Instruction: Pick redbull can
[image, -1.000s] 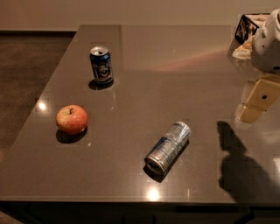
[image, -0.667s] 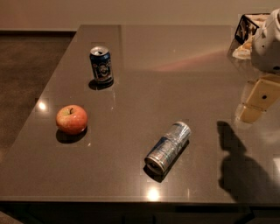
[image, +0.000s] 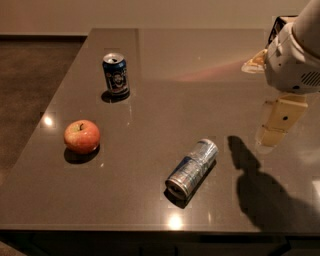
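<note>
Silver and blue, the redbull can (image: 192, 168) lies on its side on the dark table (image: 200, 75), toward the near edge. Your end effector (image: 279, 121) hangs over the table's right side, apart from the can and not holding it. It stands fully open. A red apple (image: 82, 136) sits at left, and a dark blue can (image: 116, 74) stands upright beyond it.
</note>
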